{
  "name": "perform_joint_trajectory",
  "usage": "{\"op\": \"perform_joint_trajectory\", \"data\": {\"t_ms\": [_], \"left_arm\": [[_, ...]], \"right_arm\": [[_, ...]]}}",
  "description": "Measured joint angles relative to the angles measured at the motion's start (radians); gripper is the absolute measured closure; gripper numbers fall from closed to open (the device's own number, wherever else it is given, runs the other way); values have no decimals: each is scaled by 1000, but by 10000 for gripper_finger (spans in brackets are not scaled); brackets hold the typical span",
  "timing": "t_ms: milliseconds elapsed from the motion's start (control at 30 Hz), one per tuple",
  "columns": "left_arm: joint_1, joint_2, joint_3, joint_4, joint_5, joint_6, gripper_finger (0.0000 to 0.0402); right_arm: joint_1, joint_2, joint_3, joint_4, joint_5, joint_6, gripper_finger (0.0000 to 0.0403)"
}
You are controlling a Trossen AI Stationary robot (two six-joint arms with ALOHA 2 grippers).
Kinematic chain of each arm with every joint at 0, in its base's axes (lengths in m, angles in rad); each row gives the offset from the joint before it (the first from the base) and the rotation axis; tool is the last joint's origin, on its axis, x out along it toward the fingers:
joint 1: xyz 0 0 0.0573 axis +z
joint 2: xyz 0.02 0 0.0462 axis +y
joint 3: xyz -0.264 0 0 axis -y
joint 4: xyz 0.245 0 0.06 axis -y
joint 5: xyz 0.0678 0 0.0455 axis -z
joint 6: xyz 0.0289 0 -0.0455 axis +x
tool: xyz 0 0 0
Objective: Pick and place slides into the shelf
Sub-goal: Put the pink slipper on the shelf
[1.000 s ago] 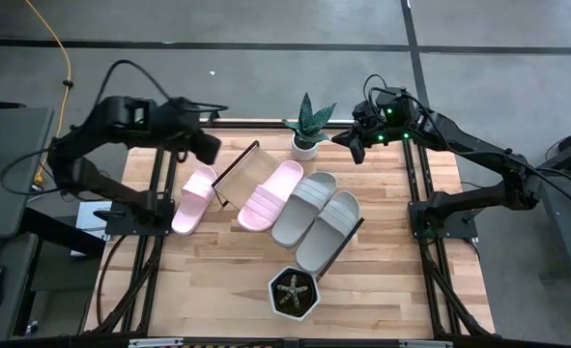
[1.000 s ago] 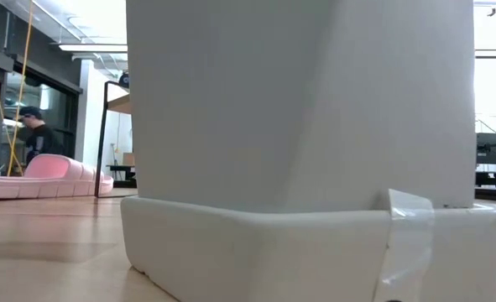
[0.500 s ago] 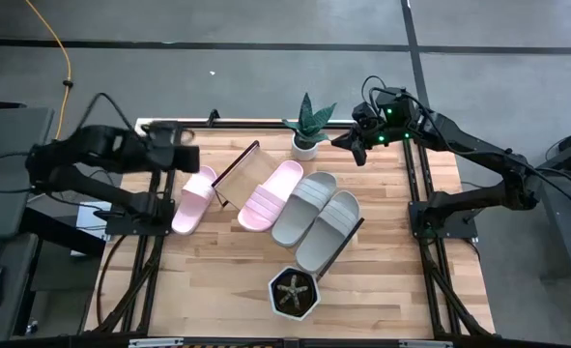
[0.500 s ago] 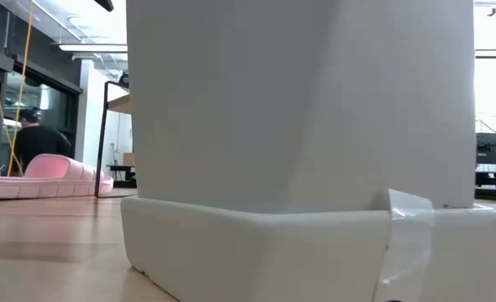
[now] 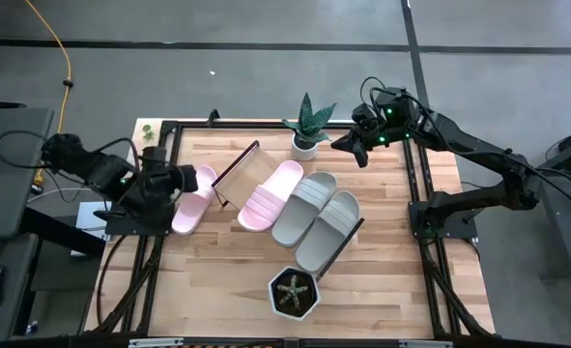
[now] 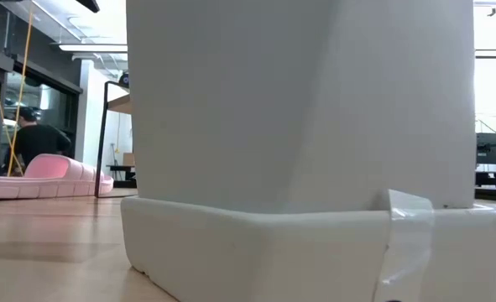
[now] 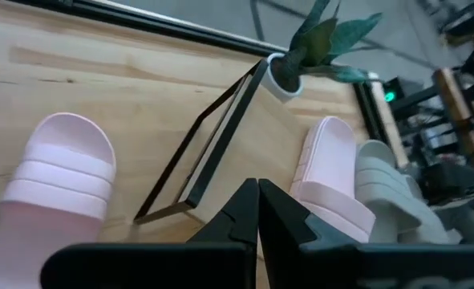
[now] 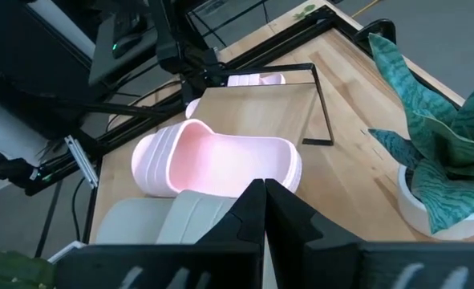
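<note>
The shelf point(image 5: 243, 172), a light board with black end frames, lies slantwise mid-table. On it lie one pale pink slide point(image 5: 271, 194) and two grey-beige slides point(image 5: 304, 207) point(image 5: 329, 228), side by side. The second pink slide point(image 5: 194, 201) lies sole-down on the table, left of the shelf, and also shows low in the low view point(image 6: 46, 176). My left gripper point(image 5: 188, 178) is shut and hovers at that slide's far end, with the slide point(image 7: 60, 172) beside its fingers. My right gripper point(image 5: 349, 146) is shut above the table's far right, beyond the shelf point(image 8: 261, 112).
A spiky plant in a white pot point(image 5: 306, 130) stands at the far edge beside my right gripper. A hexagonal white pot point(image 5: 293, 295) stands near the near edge and fills the low view point(image 6: 298, 143). A person point(image 6: 29, 138) is in the room behind. Bare wood lies near left and right.
My left arm has drawn back toward the table's left edge and come down, from above the shelf's far-left end to beside the pink slide on the table. The slides and the shelf have stayed put. The person in the background has shifted.
</note>
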Motion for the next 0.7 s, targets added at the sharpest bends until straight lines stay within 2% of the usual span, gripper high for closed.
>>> {"op": "perform_joint_trajectory", "data": {"t_ms": [300,533,700], "left_arm": [[-166,8,-89,-24,-163,-243,401],[-221,38,-141,-27,-195,-350,401],[-220,80,-145,-46,-193,-394,401]], "right_arm": [[0,0,0,0,-6,7,403],[0,0,0,-4,-5,16,403],[0,0,0,-12,-5,17,403]]}}
